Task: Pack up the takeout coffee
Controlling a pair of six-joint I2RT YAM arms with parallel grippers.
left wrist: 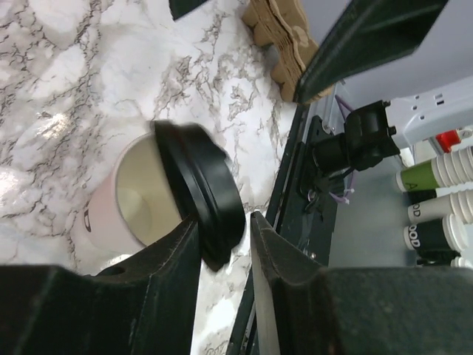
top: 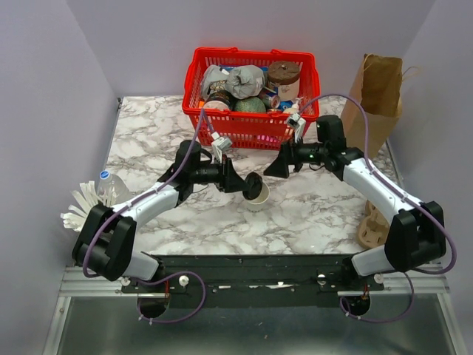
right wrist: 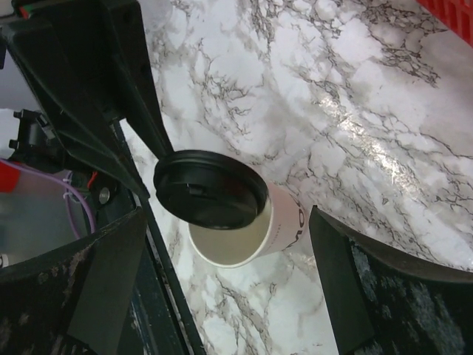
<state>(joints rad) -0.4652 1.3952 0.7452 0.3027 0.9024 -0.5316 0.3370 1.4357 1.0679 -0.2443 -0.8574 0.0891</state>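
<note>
At counter [top: 325, 207] centre, just ahead of the red basket [top: 251, 55]: the takeout coffee cup [right wrist: 277, 229] stands upright and uncapped, inside visible. The black lid [right wrist: 211, 188] is tilted over one side of its mouth, covering about half.

Left pincer [left wrist: 225, 220]: narrow, the lid's rim edge-on between its fingers [left wrist: 170, 259]. One finger is against the lid and a sliver of light shows at the other, so I can't tell if it's really clamped. The cup sits just past and below the fingertips, not between them.

Right pincer [right wrist: 228, 211]: wide open, nothing held. It hovers over the cup from the other side, fingers well clear of cup and lid.

Writing:
- Dark lettering on the cup wall, seen in the right wrist view, is too skewed to read.
- The left wrist view shows only a small dark mark on the cup.
- Stacked cups [left wrist: 443, 192] off the counter edge have a dark band reading "OOD"; the first letter is cut off.

Also there:
- brown paper bag [top: 380, 89], far right
- cardboard cup carrier [top: 373, 225], near right
- water bottle [top: 107, 185], left edge
</note>
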